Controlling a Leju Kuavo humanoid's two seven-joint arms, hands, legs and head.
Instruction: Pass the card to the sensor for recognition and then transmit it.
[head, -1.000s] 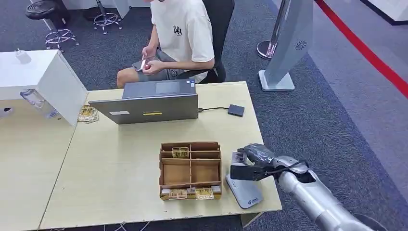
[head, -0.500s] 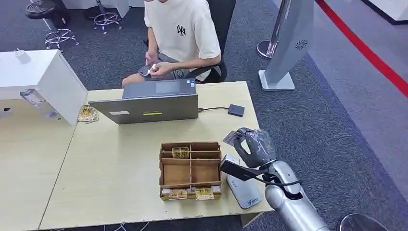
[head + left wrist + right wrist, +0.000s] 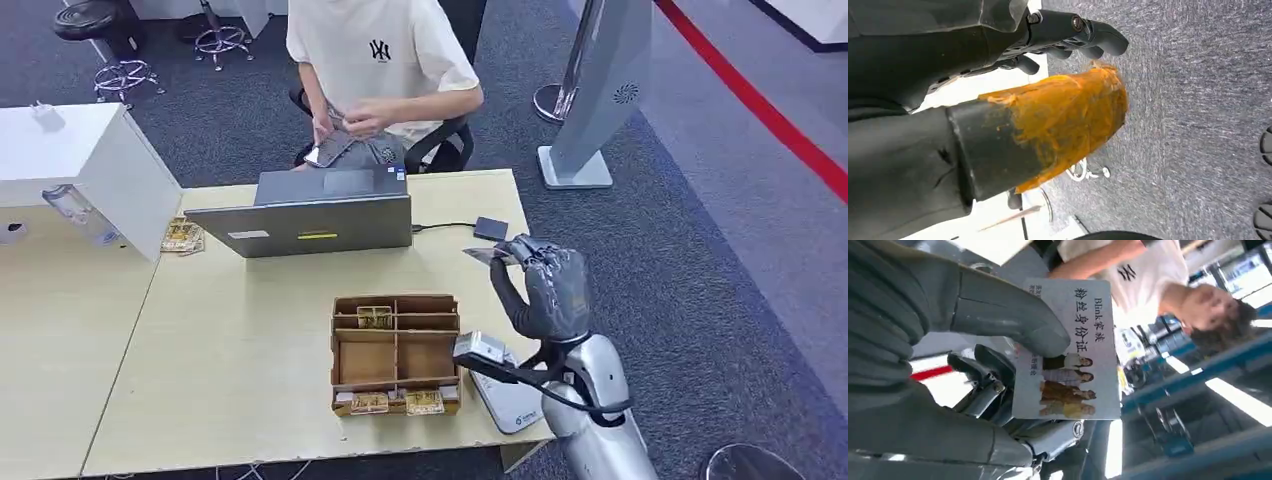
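I'm seeing the right hand point(image 3: 545, 285) up over the tabletop's point(image 3: 230, 350) right side, fingers point(image 3: 520, 250) closed round the card point(image 3: 482, 254), pinching it at the tips. In the right wrist view the thumb is pressing on the card's printed face point(image 3: 1073, 347), other fingers backing it from behind; card's showing Chinese text and a small group photo. It's sitting in the air just in front of the small dark box point(image 3: 490, 229) w/ the cable running to the laptop point(image 3: 315, 220), not touching the tabletop as far as I can tell.

The sensor point(image 3: 505, 395), a pale flat unit, is lying near the tabletop's front right edge, just beside the wooden divider box point(image 3: 396, 352), and the forearm is crossing above it. Divider box is holding cards in its back-left slot and along its front row.

A person point(image 3: 385, 60) in a cream T-shirt is sitting behind the laptop, both hands busy w/ smth in the lap, can't tell what.

Left hand point(image 3: 1068, 37) is hanging over grey carpet point(image 3: 1198, 100), fingers open, nothing in them; orange tape is wrapping the thumb point(image 3: 1068, 125).
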